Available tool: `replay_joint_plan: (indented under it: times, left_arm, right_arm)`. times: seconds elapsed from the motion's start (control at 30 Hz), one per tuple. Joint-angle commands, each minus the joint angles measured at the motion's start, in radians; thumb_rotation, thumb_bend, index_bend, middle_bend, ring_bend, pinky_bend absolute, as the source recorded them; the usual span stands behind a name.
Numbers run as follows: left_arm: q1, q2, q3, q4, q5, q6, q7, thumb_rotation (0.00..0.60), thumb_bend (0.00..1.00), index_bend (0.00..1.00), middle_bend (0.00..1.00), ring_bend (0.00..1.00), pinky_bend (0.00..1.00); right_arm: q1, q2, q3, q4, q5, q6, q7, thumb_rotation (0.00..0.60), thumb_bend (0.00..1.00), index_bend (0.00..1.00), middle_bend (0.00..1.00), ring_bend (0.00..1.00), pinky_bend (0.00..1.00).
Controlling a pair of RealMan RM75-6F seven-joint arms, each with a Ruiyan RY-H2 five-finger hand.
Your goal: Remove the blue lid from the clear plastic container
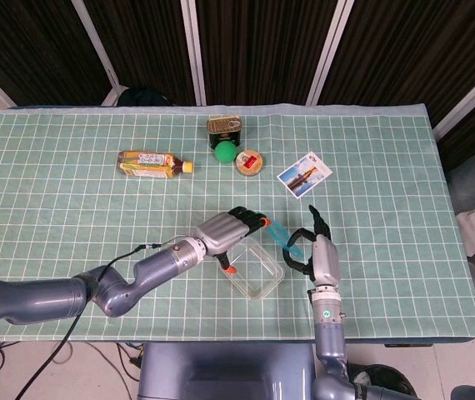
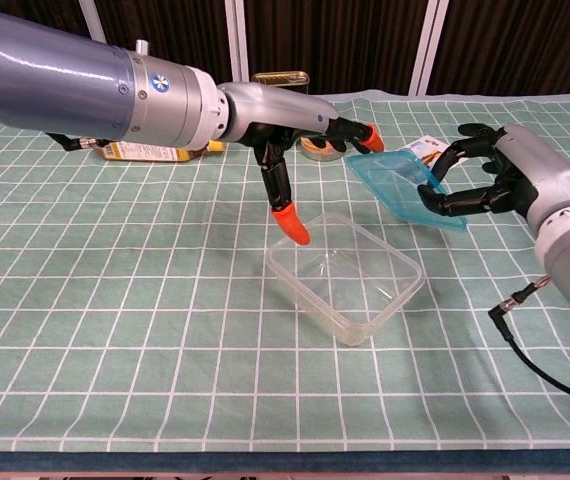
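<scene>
- Table (image 1: 71, 208) under a green grid cloth, dark slatted panels behind. At the far edge: a tea bottle (image 1: 154, 163), a tin can (image 1: 223, 125), a green ball (image 1: 224, 151), a small round tin (image 1: 250, 162), a photo card (image 1: 304, 174).
- Clear plastic container (image 2: 345, 276) sits open on the cloth near the front centre, upright, nothing in it.
- Blue lid (image 2: 405, 186) is off the container, held tilted in the air up and to the container's right, clear of the rim.
- Right hand (image 2: 500, 185) grips the lid along its right edge, fingers curled over and under it.
- Left hand (image 2: 300, 125) hangs over the container's left rim, fingers spread, one orange-tipped finger pointing down toward the rim, another reaching toward the lid's near corner. Contact with either cannot be told; it holds nothing.
- Judgement: lid is effectively removed; setting it down remains.
- Risks: the edge grip looks shallow, so the tilted lid could slip and drop back onto the container. The left finger could nudge the light container across the cloth.
</scene>
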Motion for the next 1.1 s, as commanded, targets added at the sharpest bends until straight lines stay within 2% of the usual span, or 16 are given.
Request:
replay_joint_plan:
  times: [0.03, 0.2, 0.33, 0.57, 0.7, 0.73, 0.8, 0.87, 0.97, 1.1]
  left_arm:
    - [0.013, 0.022, 0.001, -0.023, -0.002, 0.02, 0.004, 0.6, 0.0, 0.0, 0.0, 0.0, 0.01]
    - [0.038, 0.074, 0.005, -0.07, 0.002, 0.059, 0.018, 0.6, 0.0, 0.0, 0.0, 0.0, 0.01]
    - [0.067, 0.126, 0.008, -0.117, 0.012, 0.102, 0.03, 0.6, 0.0, 0.0, 0.0, 0.0, 0.01]
    - [0.136, 0.216, 0.011, -0.213, 0.042, 0.189, 0.029, 0.6, 0.0, 0.0, 0.0, 0.0, 0.01]
    - [0.181, 0.27, 0.023, -0.267, 0.07, 0.234, 0.031, 0.6, 0.0, 0.0, 0.0, 0.0, 0.01]
    - [0.196, 0.287, 0.03, -0.281, 0.078, 0.248, 0.035, 0.6, 0.0, 0.0, 0.0, 0.0, 0.01]
    - [0.226, 0.32, 0.042, -0.309, 0.093, 0.277, 0.04, 0.6, 0.0, 0.0, 0.0, 0.0, 0.01]
    - [0.255, 0.346, 0.054, -0.331, 0.101, 0.302, 0.04, 0.6, 0.0, 0.0, 0.0, 0.0, 0.0]
    - [0.303, 0.381, 0.073, -0.362, 0.121, 0.342, 0.036, 0.6, 0.0, 0.0, 0.0, 0.0, 0.0]
    - [0.371, 0.427, 0.103, -0.394, 0.161, 0.398, 0.031, 0.6, 0.0, 0.0, 0.0, 0.0, 0.01]
  right_arm:
    - [0.005, 0.007, 0.012, 0.001, 0.014, -0.005, -0.006, 0.6, 0.72, 0.69, 0.05, 0.0, 0.0]
    - [0.026, 0.03, 0.06, 0.032, 0.059, -0.027, -0.022, 0.6, 0.72, 0.69, 0.05, 0.0, 0.0]
    - [0.04, 0.063, 0.129, 0.051, 0.141, -0.046, -0.041, 0.6, 0.72, 0.69, 0.05, 0.0, 0.0]
    - [0.052, 0.145, 0.174, 0.122, 0.168, -0.07, -0.041, 0.6, 0.72, 0.69, 0.05, 0.0, 0.0]
    - [0.049, 0.19, 0.179, 0.16, 0.174, -0.084, -0.041, 0.6, 0.72, 0.69, 0.05, 0.0, 0.0]
    - [0.046, 0.201, 0.175, 0.165, 0.175, -0.089, -0.04, 0.6, 0.73, 0.66, 0.05, 0.0, 0.0]
    - [0.035, 0.227, 0.152, 0.168, 0.171, -0.098, -0.049, 0.6, 0.69, 0.54, 0.04, 0.0, 0.0]
    - [0.024, 0.25, 0.122, 0.16, 0.162, -0.109, -0.058, 0.6, 0.57, 0.3, 0.01, 0.0, 0.0]
    - [0.008, 0.281, 0.079, 0.134, 0.153, -0.122, -0.072, 0.6, 0.45, 0.03, 0.0, 0.0, 0.0]
    - [-0.009, 0.319, 0.035, 0.078, 0.153, -0.125, -0.106, 0.6, 0.35, 0.0, 0.0, 0.0, 0.0]
